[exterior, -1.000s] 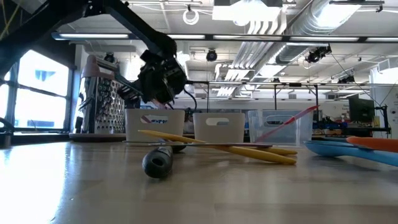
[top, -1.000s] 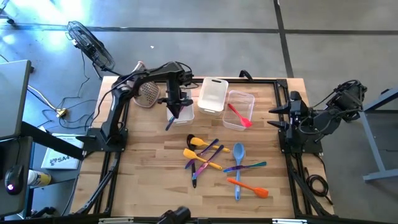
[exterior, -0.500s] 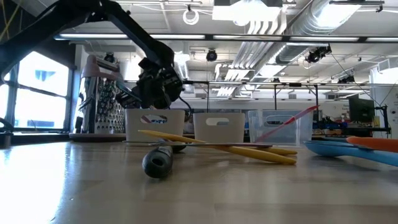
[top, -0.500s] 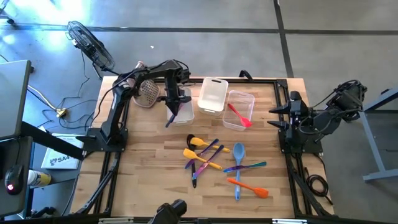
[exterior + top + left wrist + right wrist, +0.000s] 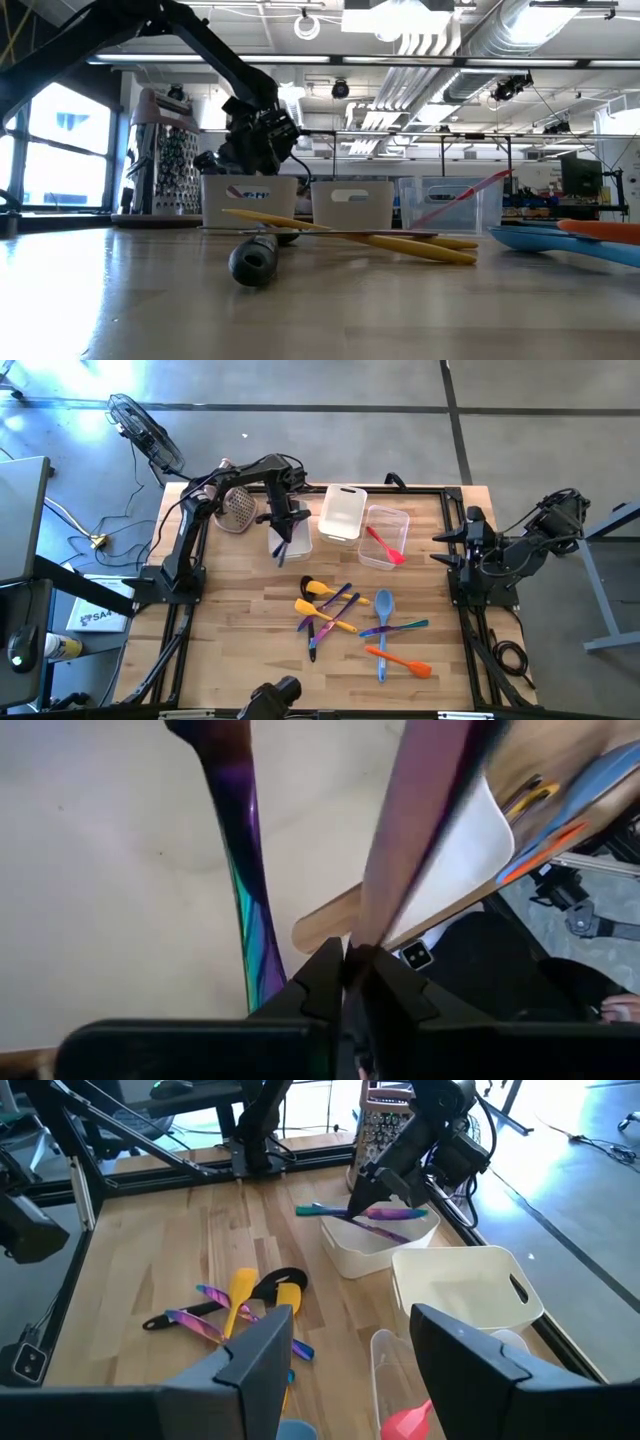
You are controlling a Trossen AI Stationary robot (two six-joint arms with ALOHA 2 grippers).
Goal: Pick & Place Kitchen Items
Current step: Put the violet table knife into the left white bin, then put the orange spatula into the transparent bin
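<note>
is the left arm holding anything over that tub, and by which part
The left end effector pinches the middle of an iridescent purple utensil over the leftmost tub. The right end effector holds nothing.

Left arm reached from the frame's left edge toward upper centre in the high view; its pincer (image 5: 283,528) pointed down, fingers nearly together. Right arm sat folded at the right edge, its pincer (image 5: 440,547) level, aimed left, fingers (image 5: 262,1350) held apart.
</note>
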